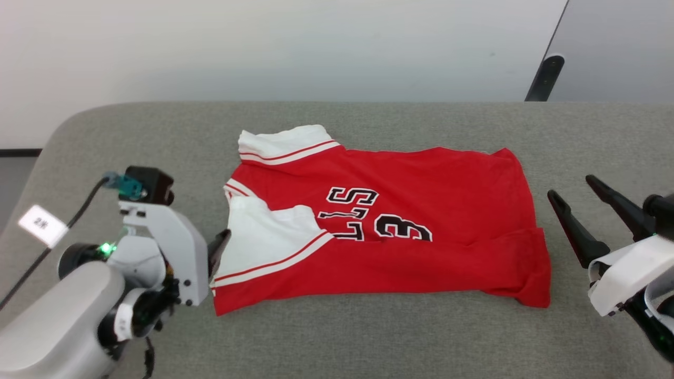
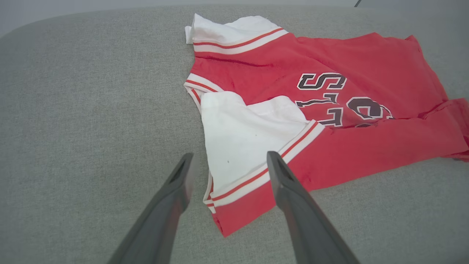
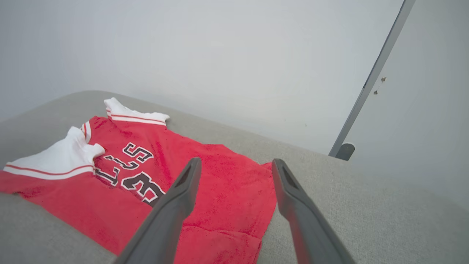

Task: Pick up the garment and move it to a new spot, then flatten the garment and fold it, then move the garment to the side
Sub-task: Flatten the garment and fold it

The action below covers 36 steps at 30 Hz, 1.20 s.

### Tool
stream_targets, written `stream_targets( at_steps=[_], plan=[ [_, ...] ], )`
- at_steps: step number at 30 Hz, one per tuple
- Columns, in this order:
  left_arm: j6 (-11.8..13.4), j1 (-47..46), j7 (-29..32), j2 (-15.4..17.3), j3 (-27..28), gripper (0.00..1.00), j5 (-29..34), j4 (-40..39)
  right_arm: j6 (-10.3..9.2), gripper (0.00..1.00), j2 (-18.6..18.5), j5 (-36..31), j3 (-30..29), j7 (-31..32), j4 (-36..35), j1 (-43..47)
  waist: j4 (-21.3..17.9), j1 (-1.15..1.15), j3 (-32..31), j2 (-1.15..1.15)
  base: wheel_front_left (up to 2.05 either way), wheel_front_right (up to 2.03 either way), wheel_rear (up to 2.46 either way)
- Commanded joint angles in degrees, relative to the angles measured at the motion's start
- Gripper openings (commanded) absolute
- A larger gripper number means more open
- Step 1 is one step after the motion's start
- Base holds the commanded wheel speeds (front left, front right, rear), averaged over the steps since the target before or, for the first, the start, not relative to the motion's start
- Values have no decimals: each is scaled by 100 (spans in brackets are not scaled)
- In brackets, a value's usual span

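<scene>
Head view: garment (image 1: 400, 221) lies flat mid-surface (image 1: 368, 337), its near long edge already folded up to the number. Left pincer (image 2: 227, 157) is released, empty, at the garment's white-sleeve end. Right pincer (image 1: 570, 187) is released, empty, just off the garment's hem end. Looks mid-fold. Next, probably: re-grip both ends for the second fold.

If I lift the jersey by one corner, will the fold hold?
Probably not: the garment lies limp and wrinkled, so it should drape open. Thin cloth, likely light. Pushed, it may bunch on the woven grey surface.
</scene>
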Motion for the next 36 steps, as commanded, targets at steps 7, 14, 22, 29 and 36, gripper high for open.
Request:
stream_targets(
  at_steps=[7, 14, 22, 29, 36],
  plan=[
    [228, 209, 430, 271, 159, 100, -412, -69, -5, 100, 797, -941, -989, -218, -1111, 725, -374, 0, 48, 0, 0, 0, 0],
    [370, 36, 1475, 471, 121, 100, -880, 343, -5, 100, 1373, -1267, -1456, 346, -2213, 1237, -824, 0, 287, 0, 0, 0, 0],
    [258, -81, 2078, 490, 27, 100, -1119, 1134, -5, 100, 1746, -1351, -1826, 611, -2730, 1575, -1162, 0, 591, 0, 0, 0, 0],
    [325, -42, 2403, 259, -24, 100, -1369, 1833, -5, 100, 1932, -1226, -1952, 721, -2820, 1643, -1255, 0, 736, 0, 0, 0, 0],
    [312, -37, 2603, -74, 23, 0, -1638, 2077, -5, 100, 1973, -1152, -1975, 909, -2794, 1578, -1203, 0, 817, 0, 0, 0, 0]
  ],
)
